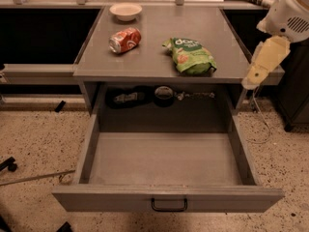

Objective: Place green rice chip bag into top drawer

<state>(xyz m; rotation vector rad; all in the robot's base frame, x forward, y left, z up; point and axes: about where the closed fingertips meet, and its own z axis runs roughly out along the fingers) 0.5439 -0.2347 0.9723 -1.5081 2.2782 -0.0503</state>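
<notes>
Lying on its side in the upper left part of the grey table (145, 64), a red-orange soda can (125, 39) sits just below a small white bowl (125, 11) that stands at the table's far edge. Below the tabletop, across the lower middle of the frame, the top drawer (96, 199) is pulled fully out, with its black handle (169, 205) at the centre of the front panel. In the shadowed recess behind the drawer lie some dark items (126, 98), one of them possibly a roll of tape (164, 94); the view there is too dim to be sure. Right of centre on the tabletop, the green rice chip bag (190, 56) lies flat and crinkled near the front edge, well apart from the can and not in the drawer. At the right edge of the frame, the cream-coloured gripper (263, 64) hangs off the table's right front corner, apart from the bag and touching nothing visible. I cannot tell whether it is spread or closed.
</notes>
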